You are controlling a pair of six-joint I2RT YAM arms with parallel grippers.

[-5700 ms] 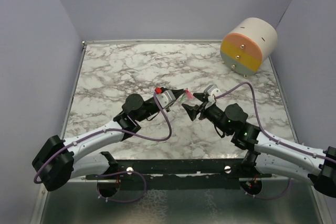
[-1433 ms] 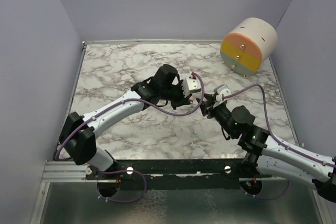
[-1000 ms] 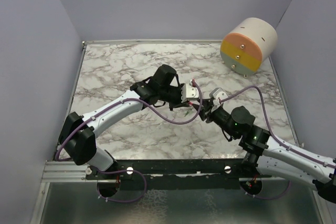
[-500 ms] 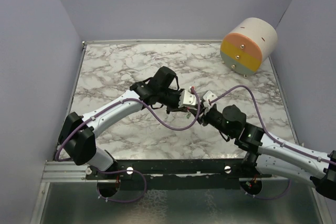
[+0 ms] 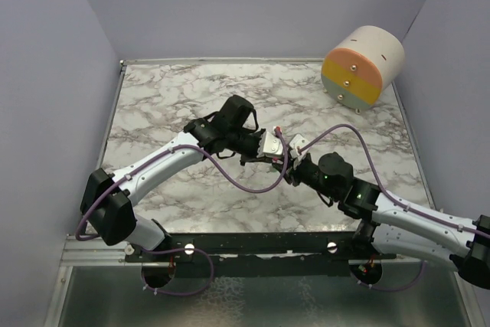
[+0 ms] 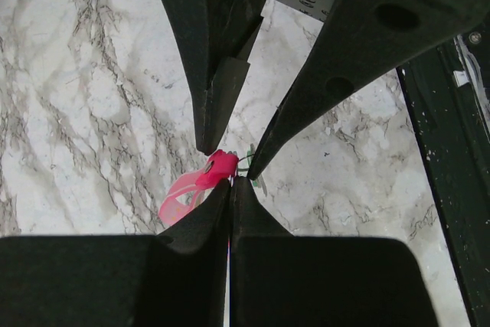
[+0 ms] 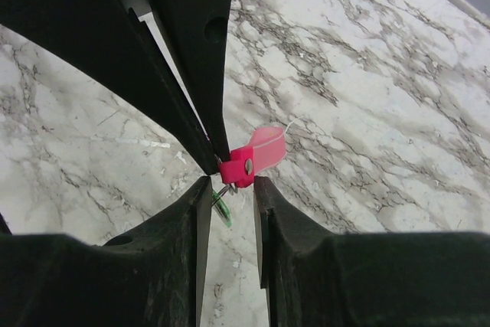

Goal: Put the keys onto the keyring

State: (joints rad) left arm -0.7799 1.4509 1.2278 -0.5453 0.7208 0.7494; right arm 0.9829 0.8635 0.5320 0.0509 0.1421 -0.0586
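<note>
top external: at the near edge a black rail (image 5: 253, 254) carries both arm bases. beyond it the marble table (image 5: 153, 97) is walled on its left, right and far sides. the arms meet over the table's middle, a little to the right, with bare marble to the left and on the far side of them. the left gripper (image 5: 277, 160) and right gripper (image 5: 291, 170) stand tip to tip.

in the wrist views the left gripper's fingers are pressed together, pinching the pink-red key (image 7: 239, 168); its pale pink tag (image 7: 268, 143) sticks out to one side. the right gripper's fingers show a narrow gap. the keyring (image 7: 224, 191) and the green key (image 7: 222, 210) sit in that gap, just beside the pink-red key. i cannot tell whether those fingers bear on the ring.

in the far right corner, well apart, a cream cylinder (image 5: 364, 67) with a banded face rests by the wall.
</note>
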